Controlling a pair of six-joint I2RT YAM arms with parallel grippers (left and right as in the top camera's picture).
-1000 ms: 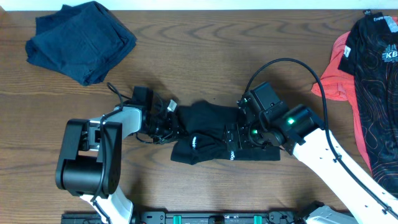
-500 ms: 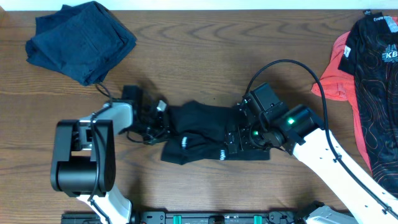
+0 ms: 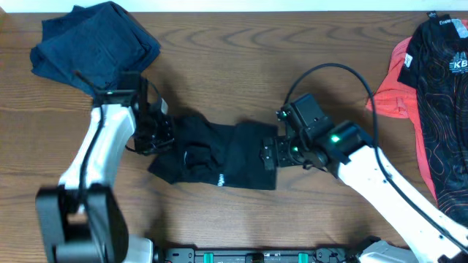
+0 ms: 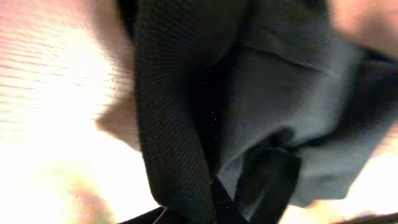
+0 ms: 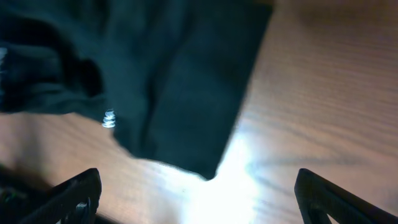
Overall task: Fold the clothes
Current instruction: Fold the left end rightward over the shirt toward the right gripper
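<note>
I'm working the black top (image 3: 219, 150), lying in the middle of the table (image 3: 307, 80), long axis running left to right. Its bunched end is pointing at my left gripper (image 3: 159, 134) and its flat end at my right gripper (image 3: 269, 153). The right fingers are hovering, spread wide. The left jaws are shut on the cloth, holding it up. I'm aiming for even tension, smoothing before creasing.

Black top (image 3: 219, 150): matt knit cloth; the left wrist view shows a fine ribbed weave and soft creases.
Navy garment (image 3: 95, 47), upper left: matt cloth, rumpled.
Bench (image 3: 241, 58): brown wood grain, smooth, sheen under glare.
Left arm shell (image 3: 101, 140): glossy white plastic.
</note>
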